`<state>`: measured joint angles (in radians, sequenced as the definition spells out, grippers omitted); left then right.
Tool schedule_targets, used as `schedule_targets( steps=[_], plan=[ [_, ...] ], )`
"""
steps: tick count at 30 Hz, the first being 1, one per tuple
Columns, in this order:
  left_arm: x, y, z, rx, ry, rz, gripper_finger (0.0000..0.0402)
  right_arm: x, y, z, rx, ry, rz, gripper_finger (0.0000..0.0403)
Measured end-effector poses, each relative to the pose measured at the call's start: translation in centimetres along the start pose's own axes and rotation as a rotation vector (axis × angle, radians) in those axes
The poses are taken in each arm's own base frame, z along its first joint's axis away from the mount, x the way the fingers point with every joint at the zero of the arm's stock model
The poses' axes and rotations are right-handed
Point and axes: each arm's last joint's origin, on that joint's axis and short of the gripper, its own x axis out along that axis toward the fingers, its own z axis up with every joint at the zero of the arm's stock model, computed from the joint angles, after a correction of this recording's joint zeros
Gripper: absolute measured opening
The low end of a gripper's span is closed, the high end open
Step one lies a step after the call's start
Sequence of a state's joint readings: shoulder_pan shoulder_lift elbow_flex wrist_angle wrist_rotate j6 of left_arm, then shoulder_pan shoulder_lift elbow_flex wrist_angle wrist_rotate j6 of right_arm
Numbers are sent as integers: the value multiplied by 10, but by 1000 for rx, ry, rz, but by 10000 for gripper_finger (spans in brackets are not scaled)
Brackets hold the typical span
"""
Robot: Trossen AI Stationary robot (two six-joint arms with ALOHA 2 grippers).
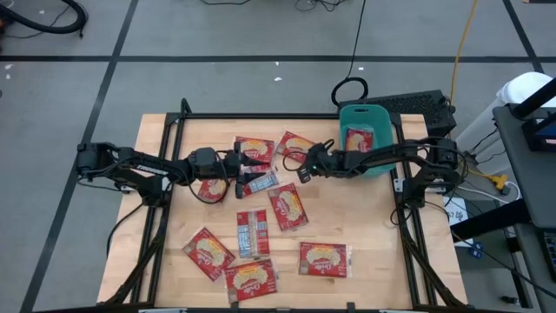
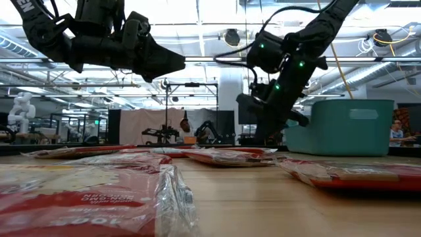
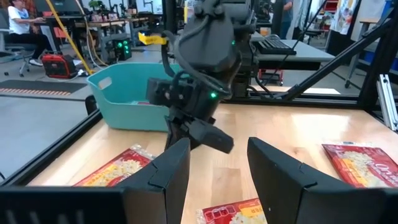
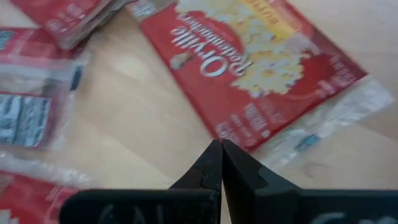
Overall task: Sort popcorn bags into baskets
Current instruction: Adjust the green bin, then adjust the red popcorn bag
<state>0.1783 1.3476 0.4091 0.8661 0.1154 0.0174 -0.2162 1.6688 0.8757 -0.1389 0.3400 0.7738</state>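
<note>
Red packets: popcorn bags (image 1: 287, 207) lie flat across the wooden table (image 1: 373, 252), red with cream popcorn picture and white lettering; 2 show grey-silver.
Axis: bag below the right gripper lies with its long axis slanted to the table edges.
Basket (image 1: 380, 117): teal bin at the far right corner, 1 bag (image 1: 359, 139) inside.
Left gripper (image 1: 249, 168): fingers parted, empty, above the bags.
Right gripper (image 1: 303, 170): fingers closed, empty, near mid-table.
</note>
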Motion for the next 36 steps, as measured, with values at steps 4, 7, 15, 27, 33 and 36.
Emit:
schedule_targets(
  steps=[4, 7, 15, 27, 33, 36],
  plan=[
    [0, 0, -1, -1, 5, 0, 166, 2, -6, 4, 15, -1, -19, 0],
    [0, 0, -1, -1, 11, 0, 166, 3, -6, 9, 15, -28, -8, 0],
    [0, 0, 0, 4, 3, 1, 166, 18, -13, 29, 53, -131, 38, 0],
    [0, 0, 0, 13, 2, 2, 166, 54, -46, 38, 125, -69, -18, 0],
    [0, 0, -1, 25, 6, 4, 166, 56, -55, 43, 122, -66, -42, 0],
    [0, 0, -2, 22, 24, 3, 166, 54, -57, 44, 109, -66, -44, 0]
  ],
)
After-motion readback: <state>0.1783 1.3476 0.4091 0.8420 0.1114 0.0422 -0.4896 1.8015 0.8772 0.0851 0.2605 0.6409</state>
